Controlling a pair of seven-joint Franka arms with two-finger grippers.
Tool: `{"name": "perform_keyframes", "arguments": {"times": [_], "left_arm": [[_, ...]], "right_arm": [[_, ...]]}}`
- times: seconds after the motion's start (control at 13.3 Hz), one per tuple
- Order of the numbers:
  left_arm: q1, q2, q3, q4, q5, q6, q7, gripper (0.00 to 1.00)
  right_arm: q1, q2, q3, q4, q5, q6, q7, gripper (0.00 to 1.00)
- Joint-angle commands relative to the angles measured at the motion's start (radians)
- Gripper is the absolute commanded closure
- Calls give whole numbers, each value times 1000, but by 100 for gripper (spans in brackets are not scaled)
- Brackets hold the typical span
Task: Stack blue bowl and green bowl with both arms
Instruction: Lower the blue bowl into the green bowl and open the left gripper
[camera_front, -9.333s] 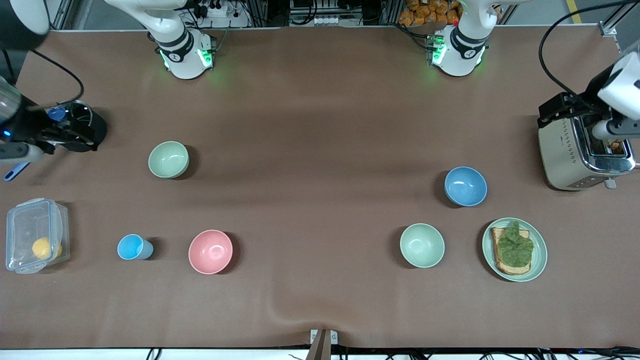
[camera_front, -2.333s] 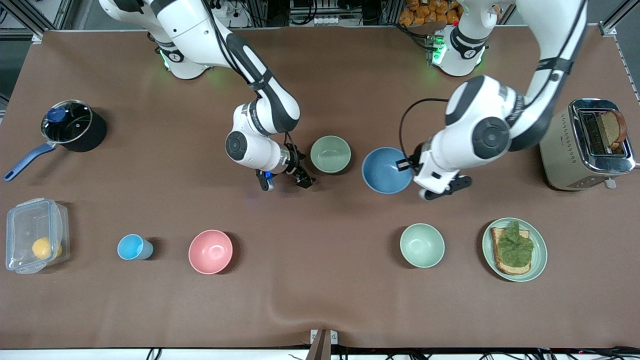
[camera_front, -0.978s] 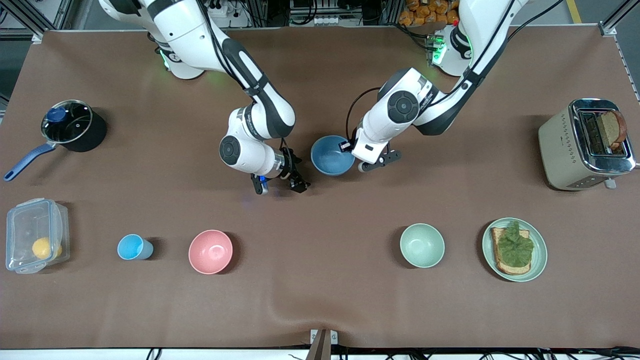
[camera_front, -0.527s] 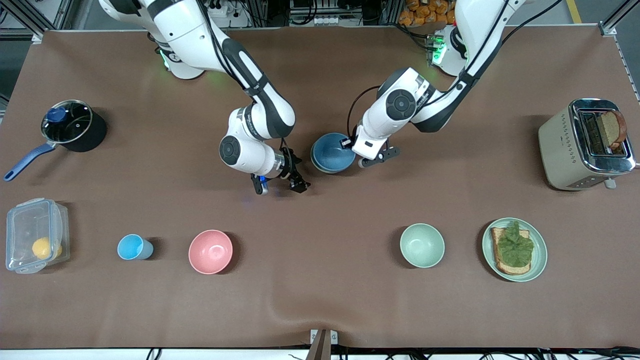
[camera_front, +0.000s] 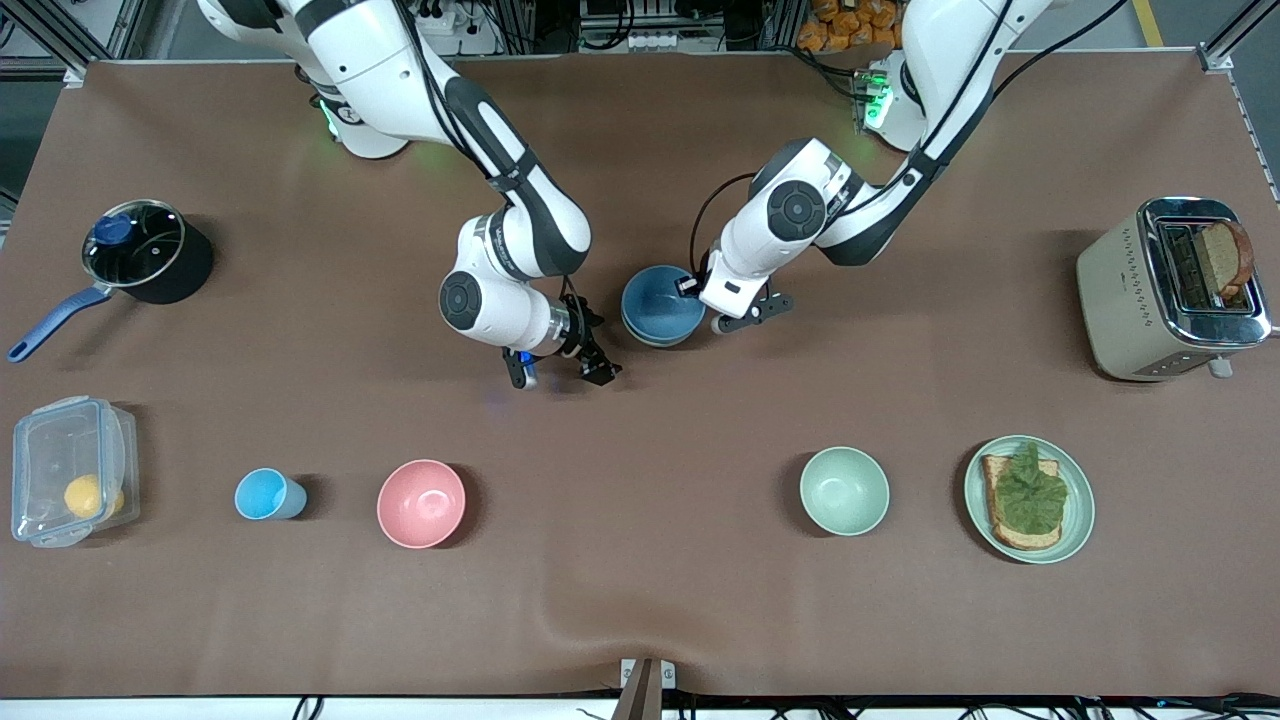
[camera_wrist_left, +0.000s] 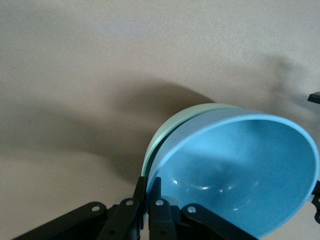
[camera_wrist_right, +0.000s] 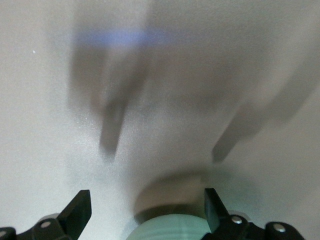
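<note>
With the left hand (camera_front: 700, 300) pinching the rim of the blue bowl (camera_front: 660, 303), now nested in the green bowl (camera_wrist_left: 165, 135) mid-counter, and the right hand (camera_front: 560, 370) spread just beside them, a tilted release could tip the mostly hidden green bowl.

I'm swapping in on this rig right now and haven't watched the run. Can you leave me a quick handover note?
Left claw: shut on the blue bowl's rim.
Right claw: open, holding nothing, low over bare table beside the stack.
Blue bowl sits nested in the green bowl, mid-table.
Done: the stacking.
Left: open the left claw, pull both arms back.
</note>
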Motion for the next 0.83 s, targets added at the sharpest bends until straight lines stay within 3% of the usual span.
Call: {"name": "perform_keyframes", "arguments": {"times": [0.0, 0.23, 0.3, 0.38, 0.45, 0.53, 0.75], "left_arm": [[-6, 4, 1, 0, -6, 17, -7, 100], [-4, 10, 1, 3, -6, 17, -6, 100], [-4, 18, 1, 6, -6, 17, -6, 84], [-4, 22, 1, 9, -6, 17, -6, 59], [-4, 24, 1, 11, -6, 17, -7, 21], [-3, 22, 1, 12, -6, 17, -7, 0], [0, 15, -1, 21, -6, 17, -9, 0]], "right_arm": [[-12, 11, 12, 20, 19, -10, -2, 0], [-12, 11, 12, 20, 19, -10, -2, 0], [-12, 9, 12, 20, 19, -11, -2, 0], [-12, 9, 12, 20, 19, -11, -2, 0], [-11, 9, 12, 20, 19, -11, -2, 0], [-11, 9, 12, 20, 19, -11, -2, 0], [-11, 8, 10, 18, 18, -14, -2, 0]]}}
